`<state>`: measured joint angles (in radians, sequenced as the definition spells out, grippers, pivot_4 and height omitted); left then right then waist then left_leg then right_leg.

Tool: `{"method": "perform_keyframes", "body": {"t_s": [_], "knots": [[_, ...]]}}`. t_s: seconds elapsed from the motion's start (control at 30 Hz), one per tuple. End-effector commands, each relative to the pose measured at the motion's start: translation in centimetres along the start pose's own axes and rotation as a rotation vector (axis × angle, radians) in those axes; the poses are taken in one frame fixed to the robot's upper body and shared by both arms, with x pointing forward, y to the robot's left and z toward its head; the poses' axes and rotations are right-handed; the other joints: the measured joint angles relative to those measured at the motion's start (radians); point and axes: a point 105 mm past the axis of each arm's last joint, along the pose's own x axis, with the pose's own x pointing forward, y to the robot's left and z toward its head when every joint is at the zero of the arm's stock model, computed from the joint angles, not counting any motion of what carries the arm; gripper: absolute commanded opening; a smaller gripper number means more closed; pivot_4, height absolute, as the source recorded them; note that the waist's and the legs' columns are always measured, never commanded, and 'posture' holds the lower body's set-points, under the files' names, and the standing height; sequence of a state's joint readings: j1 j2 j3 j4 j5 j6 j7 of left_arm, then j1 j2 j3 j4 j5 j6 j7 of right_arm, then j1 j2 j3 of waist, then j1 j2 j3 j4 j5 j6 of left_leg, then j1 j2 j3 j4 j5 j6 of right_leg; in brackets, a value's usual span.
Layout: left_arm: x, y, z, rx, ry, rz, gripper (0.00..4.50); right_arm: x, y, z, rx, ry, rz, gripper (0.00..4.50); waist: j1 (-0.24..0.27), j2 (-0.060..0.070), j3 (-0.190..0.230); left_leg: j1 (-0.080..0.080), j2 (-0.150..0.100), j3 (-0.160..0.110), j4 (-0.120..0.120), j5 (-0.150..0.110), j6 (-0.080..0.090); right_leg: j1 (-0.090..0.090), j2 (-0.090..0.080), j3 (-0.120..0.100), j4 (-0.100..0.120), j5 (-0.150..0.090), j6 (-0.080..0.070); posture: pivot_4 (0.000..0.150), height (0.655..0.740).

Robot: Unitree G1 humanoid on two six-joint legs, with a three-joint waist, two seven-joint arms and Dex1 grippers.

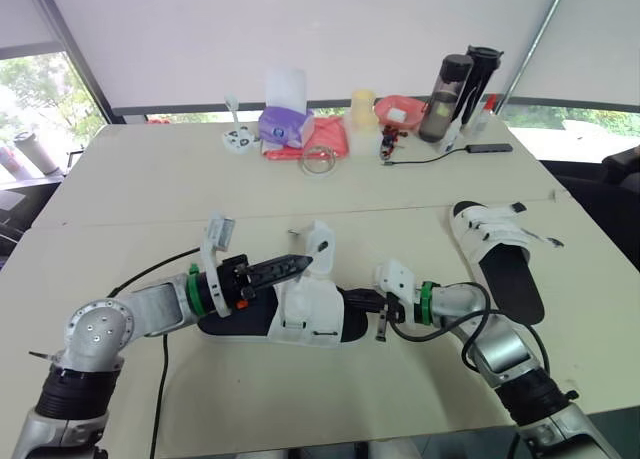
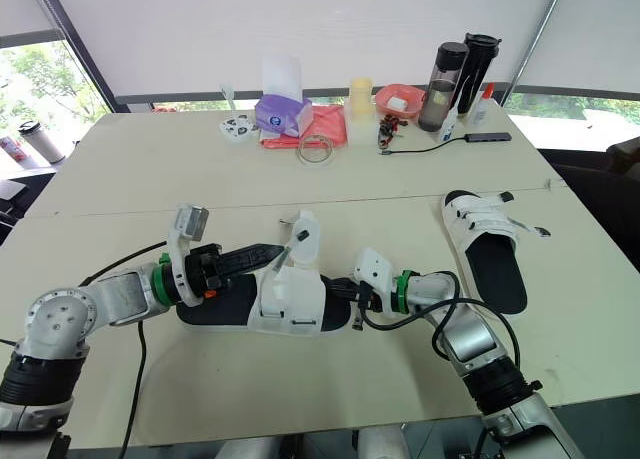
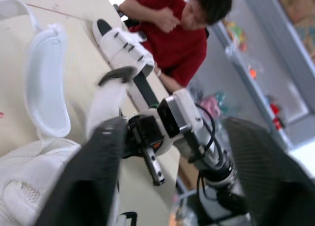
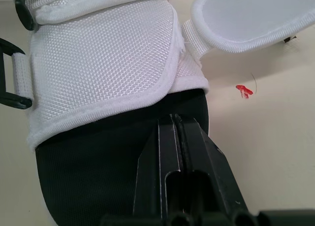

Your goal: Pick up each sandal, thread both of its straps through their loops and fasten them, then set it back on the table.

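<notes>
A white-strapped sandal with a black footbed [image 1: 305, 314] lies on the table [image 1: 150, 194] in front of me. My right gripper [image 1: 362, 301] is shut on the end of its sole; the right wrist view has the closed fingers [image 4: 174, 137] on the black footbed below the white mesh strap [image 4: 98, 53]. My left gripper [image 1: 300, 265] reaches in from the left above the sandal, its fingers apart in the left wrist view. A raised white strap [image 1: 320, 241] with a dark tip [image 3: 115, 76] leans against one finger. The second sandal [image 1: 505, 249] lies to the right, straps across it.
At the back of the table stand a tissue box [image 1: 285, 124], pink cloth [image 1: 322, 137], a yellow cup [image 1: 362, 119], two dark bottles [image 1: 455, 84] and a cable with a hub [image 1: 490, 148]. A person in a red shirt [image 3: 182, 44] sits beyond the table's right side.
</notes>
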<state>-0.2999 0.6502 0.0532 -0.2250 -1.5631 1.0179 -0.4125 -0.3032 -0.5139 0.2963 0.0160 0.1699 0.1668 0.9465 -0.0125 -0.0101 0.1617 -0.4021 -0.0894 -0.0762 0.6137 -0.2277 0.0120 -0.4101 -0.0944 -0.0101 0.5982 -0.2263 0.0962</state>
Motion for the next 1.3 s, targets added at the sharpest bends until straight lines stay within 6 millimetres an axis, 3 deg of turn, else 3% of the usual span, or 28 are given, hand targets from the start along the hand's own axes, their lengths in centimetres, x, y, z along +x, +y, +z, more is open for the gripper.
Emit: {"method": "perform_keyframes", "body": {"t_s": [0.03,0.13,0.3,0.5,0.7,0.9,1.13,1.3], "knots": [[0.0,-0.9,0.6,0.082,0.013,-0.034,4.46,0.0,0.5,-3.8,0.084,0.132,-0.016,0.00,0.000,0.000,0.000,0.000,0.000,0.000,0.000,0.000,0.000,0.000,0.000,0.000,0.000,0.000,0.000,0.150,0.7400],[-1.3,-1.0,3.1,0.264,-0.041,0.031,4.46,-0.1,0.5,-3.8,0.085,0.131,-0.023,0.00,-0.001,0.000,0.000,0.000,0.000,0.000,0.000,0.000,0.000,0.000,0.000,0.000,0.000,0.000,0.000,0.150,0.7400],[-0.4,0.9,3.9,0.689,0.091,0.202,4.46,0.1,0.2,-3.8,0.084,0.130,-0.027,0.00,0.002,0.000,0.000,0.000,0.000,0.000,0.000,0.000,0.000,0.000,0.000,0.000,-0.002,0.000,-0.001,0.150,0.7400],[0.3,1.7,4.2,0.851,0.172,0.222,4.46,0.4,0.0,-3.6,0.083,0.119,-0.034,0.00,-0.002,0.000,0.000,-0.002,0.000,0.000,-0.001,0.000,0.000,-0.001,0.000,0.000,-0.002,0.000,0.000,0.150,0.7400],[-0.4,1.6,5.0,0.800,0.125,0.238,4.46,0.5,0.0,-3.8,0.089,0.115,-0.042,0.00,-0.001,0.000,0.000,-0.002,0.001,0.000,-0.002,0.000,0.000,-0.003,0.000,0.000,0.001,0.000,0.000,0.150,0.7400],[-2.9,0.7,6.0,0.504,-0.032,0.212,4.46,0.8,-0.1,-3.8,0.089,0.110,-0.043,0.00,-0.003,-0.001,0.000,0.000,0.001,-0.001,0.000,0.000,0.000,-0.001,0.001,0.000,0.001,-0.002,0.004,0.150,0.7400],[-4.8,1.1,5.3,0.288,-0.125,0.248,4.46,1.1,-0.3,-3.8,0.085,0.106,-0.036,0.00,-0.001,-0.004,0.002,0.009,0.001,-0.002,-0.001,0.000,0.000,0.004,0.001,0.000,0.001,-0.002,0.004,0.150,0.7400],[-5.4,2.7,2.9,0.203,-0.114,0.304,4.46,1.4,-0.4,-3.6,0.078,0.100,-0.028,0.00,-0.006,-0.004,0.002,0.010,0.001,-0.002,-0.001,0.000,0.000,0.007,0.001,0.001,-0.001,-0.002,0.004,0.150,0.7400]]}}
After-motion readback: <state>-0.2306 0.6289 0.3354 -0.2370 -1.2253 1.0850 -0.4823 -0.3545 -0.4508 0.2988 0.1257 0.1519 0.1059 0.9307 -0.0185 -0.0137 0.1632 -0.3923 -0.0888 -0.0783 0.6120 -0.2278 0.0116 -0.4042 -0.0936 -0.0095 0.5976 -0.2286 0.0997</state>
